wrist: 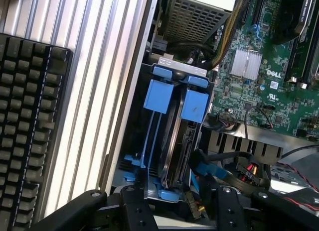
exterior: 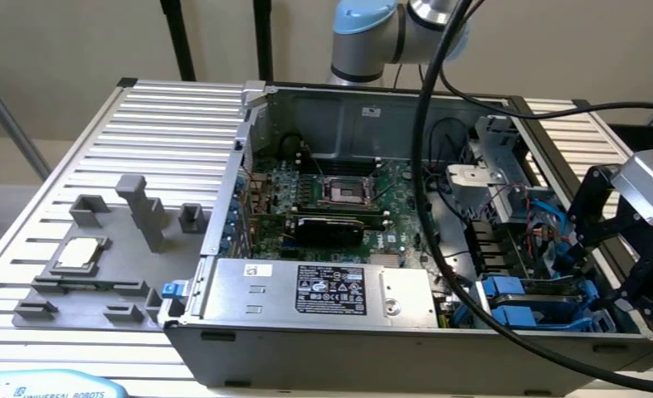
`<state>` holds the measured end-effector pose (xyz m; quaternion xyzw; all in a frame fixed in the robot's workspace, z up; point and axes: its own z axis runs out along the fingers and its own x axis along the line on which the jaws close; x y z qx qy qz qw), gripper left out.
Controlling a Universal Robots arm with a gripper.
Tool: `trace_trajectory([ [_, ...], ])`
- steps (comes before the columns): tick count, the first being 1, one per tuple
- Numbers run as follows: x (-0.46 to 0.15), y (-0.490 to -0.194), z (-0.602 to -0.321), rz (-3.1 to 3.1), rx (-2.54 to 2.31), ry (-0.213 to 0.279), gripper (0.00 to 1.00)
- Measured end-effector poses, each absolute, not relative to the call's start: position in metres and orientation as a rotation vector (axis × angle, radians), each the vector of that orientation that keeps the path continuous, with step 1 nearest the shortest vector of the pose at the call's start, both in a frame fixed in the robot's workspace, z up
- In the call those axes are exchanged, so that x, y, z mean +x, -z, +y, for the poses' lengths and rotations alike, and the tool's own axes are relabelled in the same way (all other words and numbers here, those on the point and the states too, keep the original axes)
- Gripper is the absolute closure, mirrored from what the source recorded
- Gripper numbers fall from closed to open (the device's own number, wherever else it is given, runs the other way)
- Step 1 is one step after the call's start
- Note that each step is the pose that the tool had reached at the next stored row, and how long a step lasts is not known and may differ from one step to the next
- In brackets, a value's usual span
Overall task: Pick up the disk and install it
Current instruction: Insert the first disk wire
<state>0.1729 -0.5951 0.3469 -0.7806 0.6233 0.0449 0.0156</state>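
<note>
Though close, disk point(wrist: 193, 106) beyond end effector point(wrist: 180, 208)

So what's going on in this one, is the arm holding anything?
One robot arm is working over an open computer case that sits on a slotted metal table. Its gripper is open and holds nothing. It hangs above the drive bay at the case's near corner, on the exterior view's right. The disk, in its blue carrier, stands on edge in that bay, and the gripper is not gripping it.
</note>
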Motion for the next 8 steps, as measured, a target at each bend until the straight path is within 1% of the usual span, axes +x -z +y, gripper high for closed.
trace_trajectory([
  [3,0.1743,-0.3466,-0.5938,1.927,-2.429,-0.147,0.46],
  [4,0.1746,-0.3466,-0.5933,1.924,-2.43,-0.149,0.49],
  [5,0.1749,-0.3467,-0.5928,1.921,-2.432,-0.15,0.55],
  [7,0.1755,-0.3467,-0.5917,1.915,-2.435,-0.151,0.55],
  [8,0.1759,-0.3467,-0.5913,1.911,-2.437,-0.152,0.62],
])
